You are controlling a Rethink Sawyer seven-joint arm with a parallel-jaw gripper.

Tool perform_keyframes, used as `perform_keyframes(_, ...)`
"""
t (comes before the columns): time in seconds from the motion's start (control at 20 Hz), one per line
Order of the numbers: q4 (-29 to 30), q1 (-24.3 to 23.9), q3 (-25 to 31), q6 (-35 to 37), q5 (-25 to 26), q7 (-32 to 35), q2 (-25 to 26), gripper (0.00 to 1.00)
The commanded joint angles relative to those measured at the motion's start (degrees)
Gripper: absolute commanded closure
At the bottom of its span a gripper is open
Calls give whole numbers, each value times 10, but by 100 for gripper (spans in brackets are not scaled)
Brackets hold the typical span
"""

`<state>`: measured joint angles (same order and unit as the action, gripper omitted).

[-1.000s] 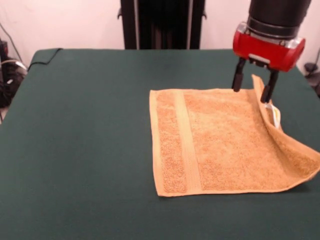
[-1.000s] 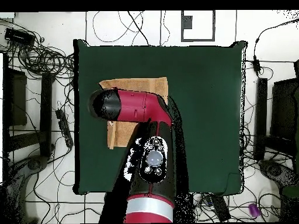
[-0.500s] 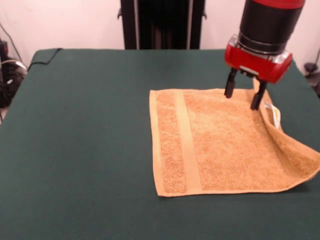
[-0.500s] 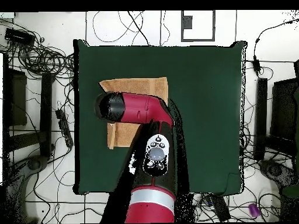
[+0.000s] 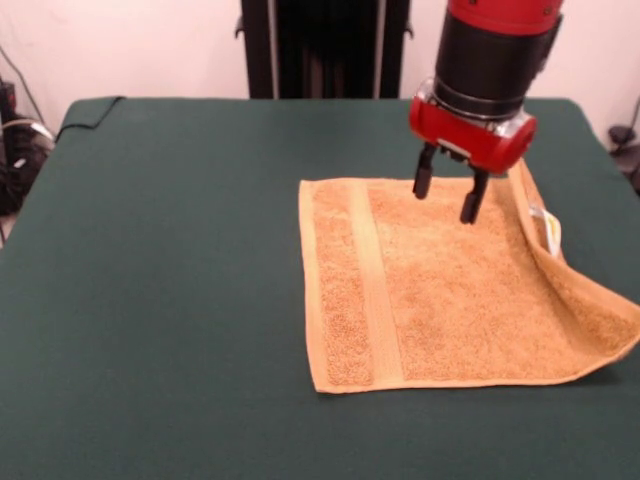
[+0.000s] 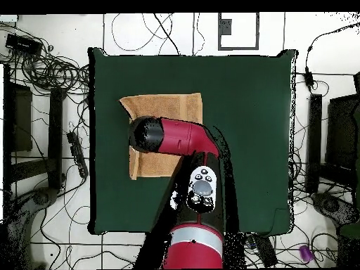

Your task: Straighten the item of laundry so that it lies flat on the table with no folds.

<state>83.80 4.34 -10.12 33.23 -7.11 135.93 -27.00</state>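
We've got the gripper (image 5: 446,198) hovering empty w/ jaws apart over the towel (image 5: 450,290) on the table (image 5: 160,250); next, prob. grab the folded-over side edge & pull it flat.

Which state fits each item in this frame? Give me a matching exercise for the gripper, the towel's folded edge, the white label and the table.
Items:
1. gripper
2. towel folded edge
3. white label
4. table

States:
A. dark green, mostly bare
B. open, above the towel's far part
C. lifted and turned over at the picture's right in the front view
D. showing on the folded flap

Pairs: 1-B, 2-C, 3-D, 4-A
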Motion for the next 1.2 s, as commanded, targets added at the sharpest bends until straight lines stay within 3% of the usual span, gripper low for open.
perform_keyframes(0.05,66,4,57,-44,-12,75,47,0)
perform_keyframes(1.2,73,20,76,-117,-40,105,88,0)
